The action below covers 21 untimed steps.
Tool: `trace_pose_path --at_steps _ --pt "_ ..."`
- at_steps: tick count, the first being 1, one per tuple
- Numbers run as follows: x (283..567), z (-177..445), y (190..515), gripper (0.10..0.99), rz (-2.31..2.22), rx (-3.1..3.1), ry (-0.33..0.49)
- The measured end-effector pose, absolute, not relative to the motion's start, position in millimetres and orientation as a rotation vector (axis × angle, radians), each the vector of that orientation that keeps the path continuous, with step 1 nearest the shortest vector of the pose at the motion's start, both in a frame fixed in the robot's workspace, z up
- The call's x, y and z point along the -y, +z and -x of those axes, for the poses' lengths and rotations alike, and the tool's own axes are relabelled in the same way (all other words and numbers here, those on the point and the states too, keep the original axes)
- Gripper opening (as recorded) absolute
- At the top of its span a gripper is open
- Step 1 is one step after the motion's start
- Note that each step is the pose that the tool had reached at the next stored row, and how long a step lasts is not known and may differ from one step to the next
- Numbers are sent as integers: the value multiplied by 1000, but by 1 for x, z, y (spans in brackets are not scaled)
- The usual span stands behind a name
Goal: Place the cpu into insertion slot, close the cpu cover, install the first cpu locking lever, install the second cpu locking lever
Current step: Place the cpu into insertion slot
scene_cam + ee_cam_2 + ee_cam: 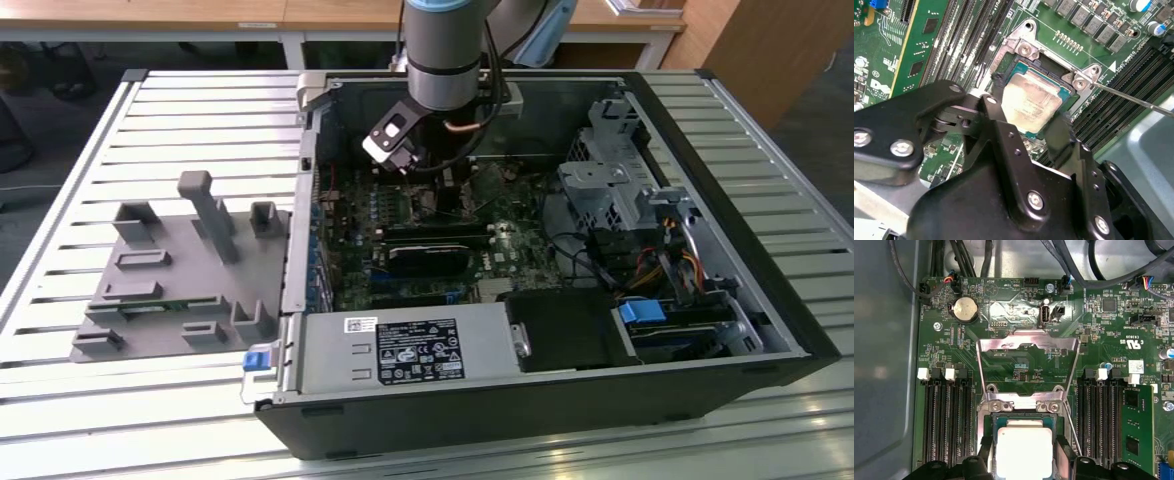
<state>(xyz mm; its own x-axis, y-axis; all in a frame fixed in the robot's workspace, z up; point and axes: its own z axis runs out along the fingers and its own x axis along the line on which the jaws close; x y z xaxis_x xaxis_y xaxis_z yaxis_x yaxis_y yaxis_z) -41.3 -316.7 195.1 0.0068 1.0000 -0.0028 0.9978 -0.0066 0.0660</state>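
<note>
**Exterior view, from its left to its right.** A grey moulded fixture (174, 270) rests on the slatted metal counter (67, 130). Just beside it lies an open computer case (534, 420), with the power supply (407, 350) along its near edge. The robot arm (447, 50) reaches down into the case over the green motherboard (400, 215). A perforated drive cage (607, 185) stands on the side of the case toward the exterior view's right.

**Both wrist views.** The cpu (1031, 102) lies silver top upward in the insertion slot (1039, 67), directly between the jaws. The two black fingers (1004, 145) stand at opposite edges of the chip with no gap discernible on either side. The jaws are thus parted to the chip's width and closed upon the cpu. Whether the chip is fully seated cannot be told.

The cpu cover (1026, 343) is swung fully open, lying back from its hinge on the side away from the jaws. Green board shows through its square window. A thin wire locking lever (1134, 97) angles away from a corner of the socket. Rows of black memory slots (946, 425) flank the socket on both sides. A coin cell (965, 308) sits beyond the open cover.
</note>
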Motion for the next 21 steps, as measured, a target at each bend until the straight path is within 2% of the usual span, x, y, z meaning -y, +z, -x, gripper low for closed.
trace_pose_path --at_steps 1,13,15,16,18,19,21 --pt "317 41 195 604 -2194 -2179 69" --pt "317 40 205 592 -2196 -2181 65" --pt "317 39 206 467 -2198 -2183 60" --pt "317 39 207 467 -2199 -2185 57" --pt "317 38 207 349 -2200 -2185 55" --pt "317 38 208 349 -2200 -2185 55" --pt "317 38 208 235 -2200 -2185 54"
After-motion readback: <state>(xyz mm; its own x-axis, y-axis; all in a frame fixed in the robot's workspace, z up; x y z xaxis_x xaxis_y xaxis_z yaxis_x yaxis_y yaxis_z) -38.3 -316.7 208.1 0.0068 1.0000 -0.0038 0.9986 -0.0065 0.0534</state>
